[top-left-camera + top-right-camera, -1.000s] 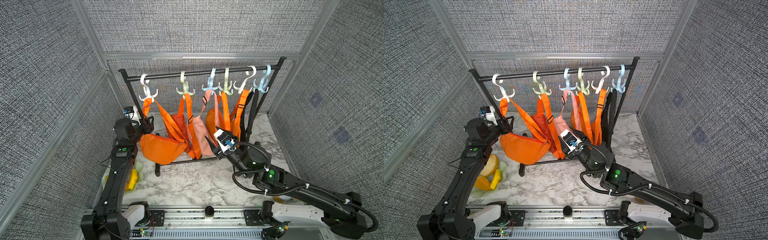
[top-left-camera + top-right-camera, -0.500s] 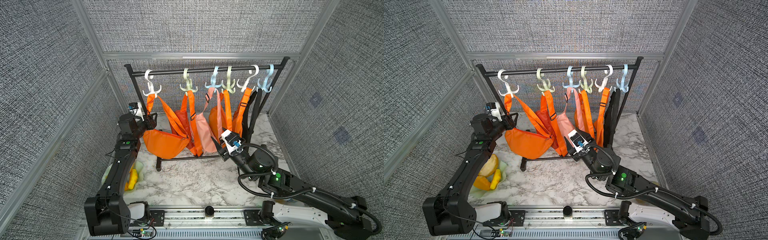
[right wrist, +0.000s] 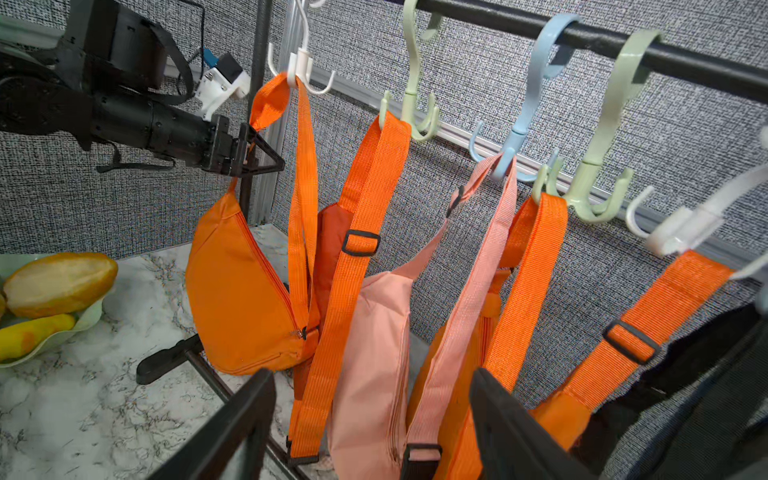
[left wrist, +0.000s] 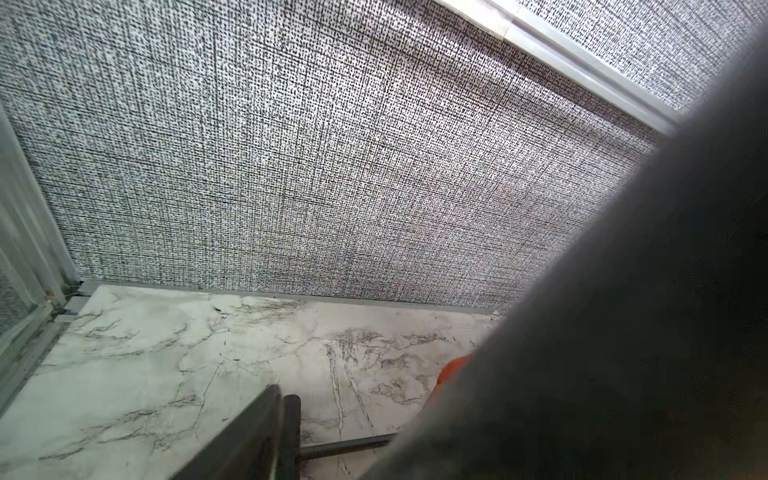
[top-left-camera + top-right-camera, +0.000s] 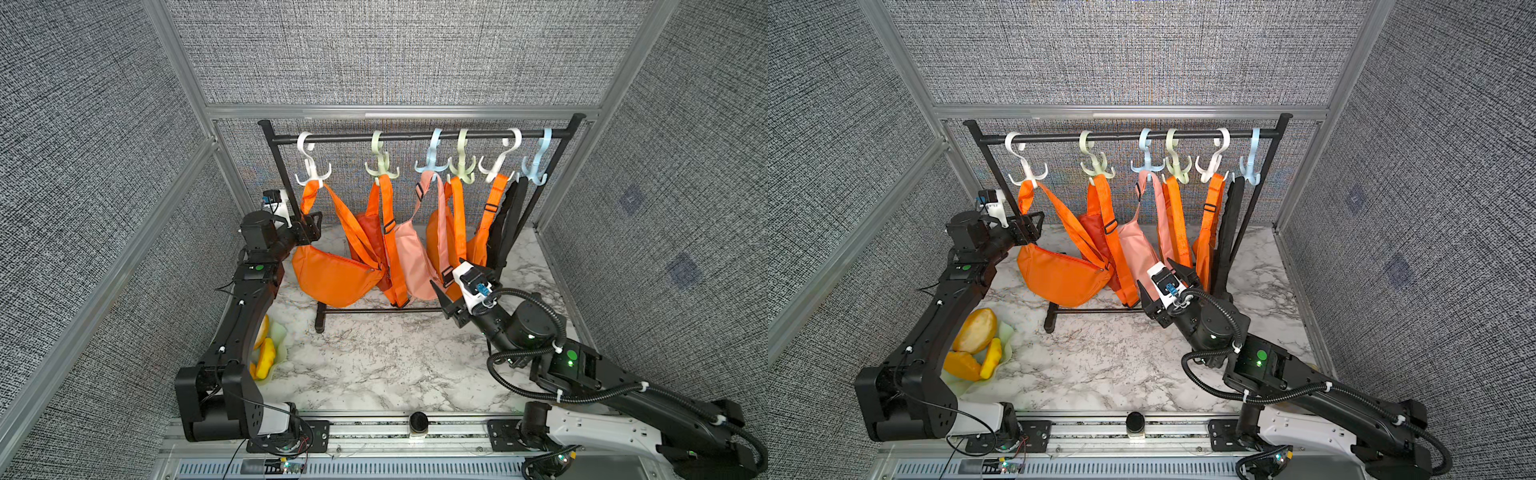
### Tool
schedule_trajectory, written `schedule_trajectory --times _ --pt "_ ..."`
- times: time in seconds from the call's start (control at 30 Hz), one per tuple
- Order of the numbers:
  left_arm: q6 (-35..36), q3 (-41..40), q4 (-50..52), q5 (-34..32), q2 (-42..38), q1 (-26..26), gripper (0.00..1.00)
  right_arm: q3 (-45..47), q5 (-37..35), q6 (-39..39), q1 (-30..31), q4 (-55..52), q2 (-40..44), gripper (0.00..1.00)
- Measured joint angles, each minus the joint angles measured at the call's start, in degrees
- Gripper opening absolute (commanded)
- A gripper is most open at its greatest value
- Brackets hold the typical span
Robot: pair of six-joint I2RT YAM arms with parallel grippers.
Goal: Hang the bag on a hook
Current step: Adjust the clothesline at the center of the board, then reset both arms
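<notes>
Honestly, orange bag [image 5: 332, 274] hangs off the white hook [image 5: 312, 176]. Right gripper [image 3: 370, 395] gapes wide, empty. Left gripper [image 3: 259, 151] spread too, strap [image 3: 266, 104] right by its jaws; backing out crooked could drag it off.

No words, numbers, brand names or signs can be read on anything here. The little blue piece [image 5: 482, 287] on the white block at the right arm's wrist is too small to tell if it has any letters on it.
</notes>
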State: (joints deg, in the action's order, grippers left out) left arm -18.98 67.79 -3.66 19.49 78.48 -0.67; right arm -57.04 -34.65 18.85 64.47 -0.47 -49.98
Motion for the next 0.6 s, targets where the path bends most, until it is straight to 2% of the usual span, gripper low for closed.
schedule_trajectory --times 0.03,0.27,0.6 --pt "0.3 -0.5 0.4 -0.1 -0.8 0.0 0.99 -0.1 -0.7 -0.2 0.0 -0.7 0.3 0.99" --pt "1.2 -3.3 2.2 -3.1 -7.9 0.0 0.99 -2.8 -5.0 -1.5 -0.3 -6.4 1.9 0.99" --pt "4.0 -4.3 5.5 -6.0 -18.1 0.0 0.99 -9.4 -8.1 -2.2 -1.9 -11.6 -0.3 0.99"
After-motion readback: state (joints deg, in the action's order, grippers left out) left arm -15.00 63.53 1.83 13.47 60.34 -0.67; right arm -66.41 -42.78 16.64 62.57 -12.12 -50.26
